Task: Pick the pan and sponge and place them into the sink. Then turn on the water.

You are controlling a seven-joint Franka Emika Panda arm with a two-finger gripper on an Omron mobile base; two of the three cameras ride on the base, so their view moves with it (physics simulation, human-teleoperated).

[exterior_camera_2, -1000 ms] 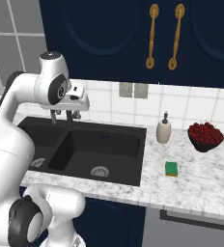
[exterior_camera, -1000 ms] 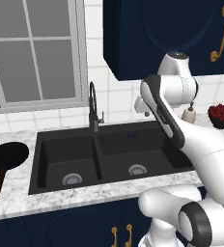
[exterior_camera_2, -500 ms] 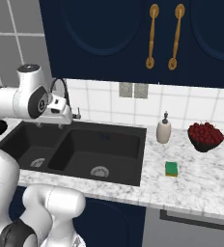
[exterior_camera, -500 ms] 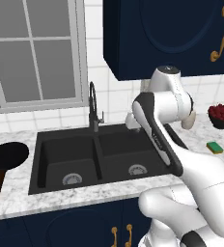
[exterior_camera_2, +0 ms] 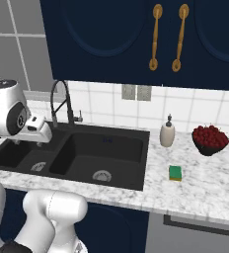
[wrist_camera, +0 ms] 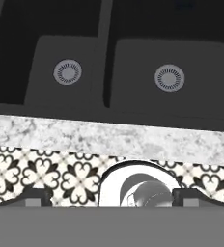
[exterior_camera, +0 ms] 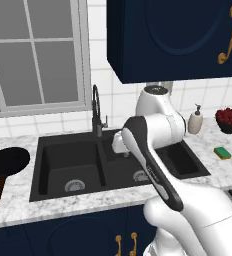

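Observation:
The black pan (exterior_camera: pixel 8 162) lies on the counter left of the sink, its reddish-brown handle pointing toward the front edge. The green-and-yellow sponge (exterior_camera: pixel 222 152) (exterior_camera_2: pixel 175 173) rests on the counter to the right of the sink. The black double-basin sink (exterior_camera: pixel 68 155) (exterior_camera_2: pixel 111 148) (wrist_camera: pixel 109 53) holds nothing, and a silver drain shows in each basin. No water runs from the dark gooseneck faucet (exterior_camera: pixel 95 107) (exterior_camera_2: pixel 61 101). My gripper (exterior_camera: pixel 119 146) (exterior_camera_2: pixel 32 138) (wrist_camera: pixel 113 200) hangs open above the sink near its divider, pointing down, with nothing between its widely spread fingers.
A white soap dispenser (exterior_camera: pixel 195 121) (exterior_camera_2: pixel 167 133) and a dark bowl of red fruit (exterior_camera: pixel 229 119) (exterior_camera_2: pixel 210 140) stand at the back right of the counter. Dark blue cabinets hang overhead. A window is behind the pan's side. Patterned floor tiles (wrist_camera: pixel 61 176) show below the marble counter edge (wrist_camera: pixel 109 135).
My arm has swung left and lower, from over the right end of the sink to above its divider. Pan, sponge and faucet have not moved.

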